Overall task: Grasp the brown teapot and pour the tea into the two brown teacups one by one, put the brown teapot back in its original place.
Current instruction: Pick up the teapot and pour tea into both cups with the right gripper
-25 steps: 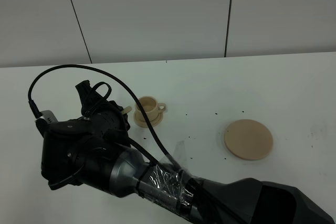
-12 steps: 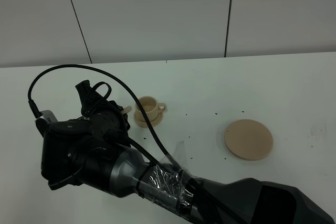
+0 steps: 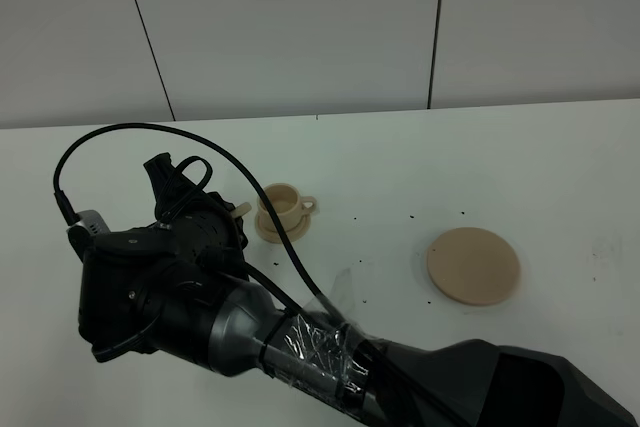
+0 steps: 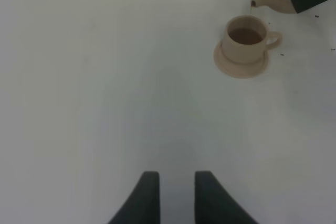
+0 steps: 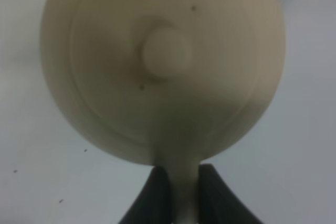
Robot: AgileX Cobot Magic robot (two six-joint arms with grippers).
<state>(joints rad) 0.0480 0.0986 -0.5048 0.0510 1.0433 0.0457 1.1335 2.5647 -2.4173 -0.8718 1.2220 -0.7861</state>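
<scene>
Nothing has moved since the earlier frames; the right gripper [image 5: 184, 184] stays clamped tight on the loop handle of the brown teapot [image 5: 163, 61], whose spout sits just beside the tea-filled teacup [image 4: 247, 40]; the left gripper [image 4: 176, 190] hovers, jaws apart, holding nothing; the wide saucer [image 3: 473, 265] lies well apart from both.

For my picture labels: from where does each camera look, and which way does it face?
Exterior high: mounted high, looking down on the white table, the small tan ceramic teacup and the flat round tan disc; the right arm fills the foreground.
Left wrist: on the left arm, looking over the table; the open left gripper shows.
Right wrist: looking onto the squat tan ceramic teapot; the shut right gripper holds it.
Both exterior and left wrist show the teacup.
</scene>
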